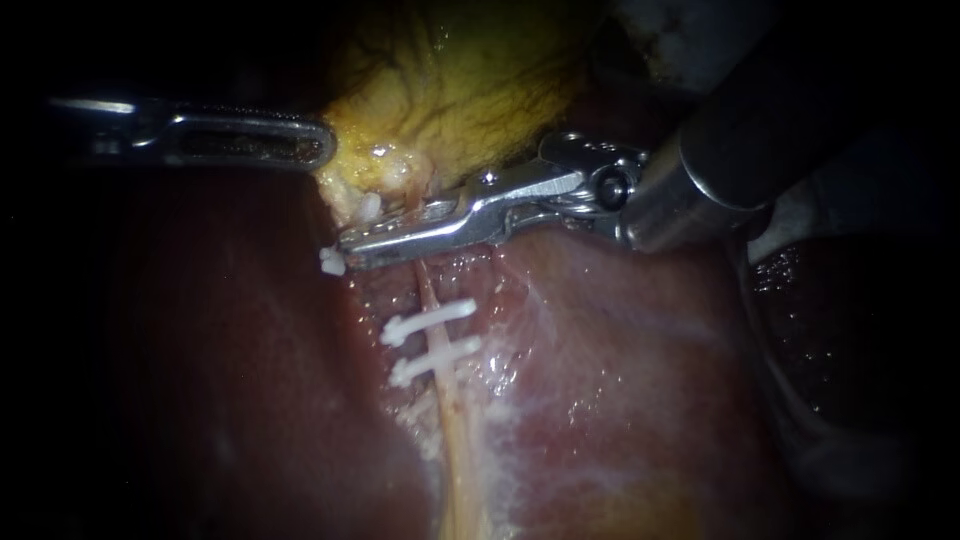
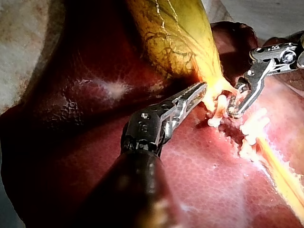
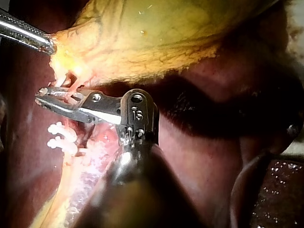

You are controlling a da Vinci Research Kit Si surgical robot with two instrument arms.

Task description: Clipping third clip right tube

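Liver (image 1: 620,400) fills the field beneath everything, with the gallbladder (image 1: 450,90) bulging on one flank of the working jaws. The left instrument (image 1: 322,148) looks to be pinching the gallbladder's edge, jaws pressed together, holding it taut beyond the tip of the right instrument (image 1: 345,246). That one lies across the tube (image 1: 452,420), jaws nipped on it, with a separate white clip (image 1: 331,262) already set just past the tip. This reads as the squeeze itself: clip seated, not yet let go. The two set clips (image 1: 432,320) sit on the jaws' other flank, near but apart. Next comes a full, square squeeze, then a clean opening and a straight back-out. Room is tight, with gallbladder neck one side, set clips the other and liver below; the only free way is back along the shaft.
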